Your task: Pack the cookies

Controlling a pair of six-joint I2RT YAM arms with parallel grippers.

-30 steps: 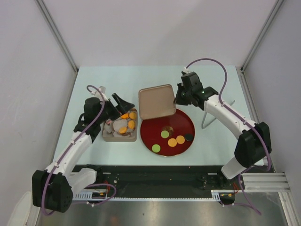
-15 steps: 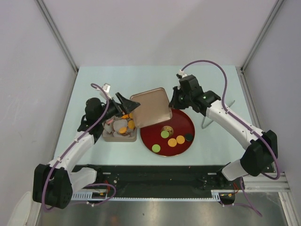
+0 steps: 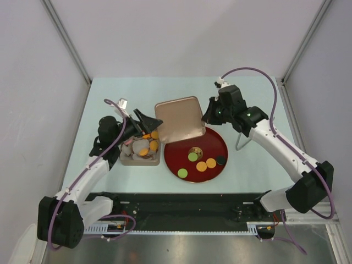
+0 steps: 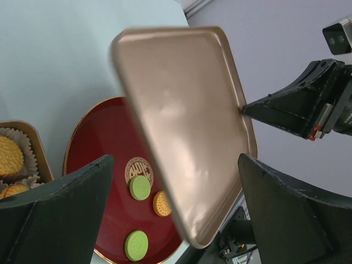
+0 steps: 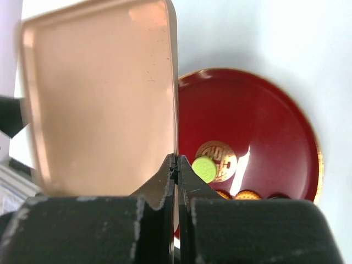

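The right gripper is pinched shut on the edge of a rose-gold square metal lid with rounded corners, gripping it at the lid's 3 o'clock side. In the right wrist view the fingers meet on the thin rim of the lid, which hangs tilted above the pale blue-green table. Its near corner overlaps the 11 o'clock rim of a dark-red round lacquer plate.

Five cookies lie loose on the plate, gathered toward its 6 o'clock half. There are two green cookies, two orange cookies and one black cookie at about 4 o'clock.

At the plate's 9 o'clock, just beside it, stands a tan rectangular box. It holds pale crumpled paper cups with several orange cookies in them.

The left gripper hovers over the box's 12 o'clock end. Its black fingers are spread wide apart and hold nothing. Between them, the left wrist view shows the lid, the plate below it, and the right gripper at the lid's edge.
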